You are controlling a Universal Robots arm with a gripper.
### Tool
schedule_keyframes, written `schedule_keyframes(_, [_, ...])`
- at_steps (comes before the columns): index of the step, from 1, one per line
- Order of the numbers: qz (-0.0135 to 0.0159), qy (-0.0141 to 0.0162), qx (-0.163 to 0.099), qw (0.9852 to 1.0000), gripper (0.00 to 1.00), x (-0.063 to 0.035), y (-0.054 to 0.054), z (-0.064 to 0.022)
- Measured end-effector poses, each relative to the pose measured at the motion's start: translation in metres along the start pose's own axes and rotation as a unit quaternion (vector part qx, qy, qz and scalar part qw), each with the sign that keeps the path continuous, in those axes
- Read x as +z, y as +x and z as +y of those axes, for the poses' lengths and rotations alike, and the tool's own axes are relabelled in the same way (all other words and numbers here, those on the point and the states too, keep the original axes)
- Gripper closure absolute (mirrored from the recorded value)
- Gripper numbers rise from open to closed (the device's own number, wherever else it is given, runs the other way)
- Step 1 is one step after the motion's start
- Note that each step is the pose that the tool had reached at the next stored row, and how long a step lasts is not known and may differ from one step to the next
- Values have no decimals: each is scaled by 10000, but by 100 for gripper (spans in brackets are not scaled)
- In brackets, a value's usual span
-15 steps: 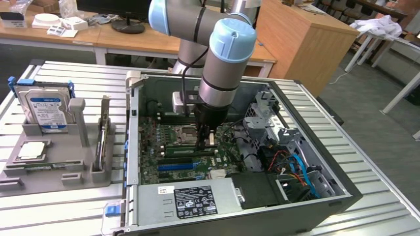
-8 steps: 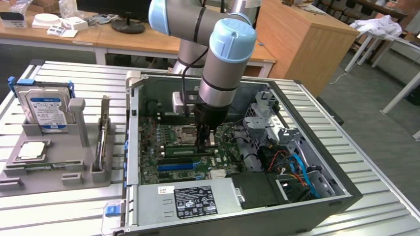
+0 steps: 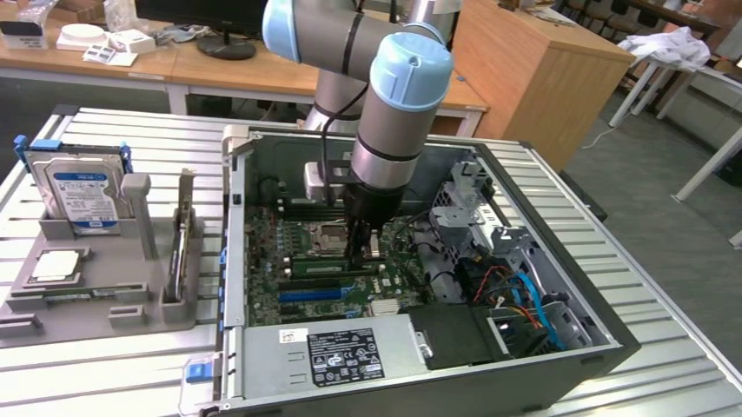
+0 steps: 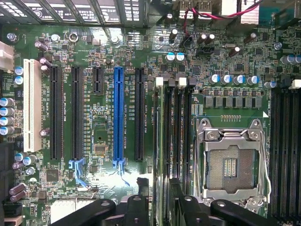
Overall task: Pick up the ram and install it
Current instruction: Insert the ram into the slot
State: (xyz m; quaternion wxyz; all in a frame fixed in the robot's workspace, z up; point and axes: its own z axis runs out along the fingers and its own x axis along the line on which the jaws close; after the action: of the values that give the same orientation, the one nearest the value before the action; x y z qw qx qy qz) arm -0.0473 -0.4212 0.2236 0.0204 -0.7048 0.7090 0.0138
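My end effector (image 3: 367, 252) is down inside the open computer case (image 3: 586, 347), low over the motherboard (image 4: 99, 188) and just beside the empty CPU socket (image 4: 231, 162). Its fingers (image 4: 137, 209) are spread apart and grasp nothing. The ram (image 4: 167, 155) stands on edge in the bank of memory slots next to the socket. It runs straight out from between my fingers, with the white slot latches (image 4: 182, 81) at its far end. I cannot tell whether it is pressed fully home, or whether my fingers touch it.

On the other side of the memory bank lie the black expansion slots, a blue slot (image 4: 118, 117) and a white slot (image 4: 32, 108).

In the exterior view the case lies on its side on the slatted metal worktop (image 3: 104, 373), with the power supply (image 3: 336, 352) at its near edge. To the exterior view's left, a grey holder (image 3: 137, 201) carries a hard drive with a blue-white label (image 3: 83, 193), an expansion card standing upright (image 3: 182, 252), and a processor lying flat (image 3: 56, 265).
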Motion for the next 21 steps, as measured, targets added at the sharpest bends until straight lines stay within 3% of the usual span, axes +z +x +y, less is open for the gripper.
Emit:
schedule_keyframes(9, [0,0,0,10000,69,-39,-2,0])
schedule_keyframes(21, [0,0,0,10000,69,-275,-13,-2])
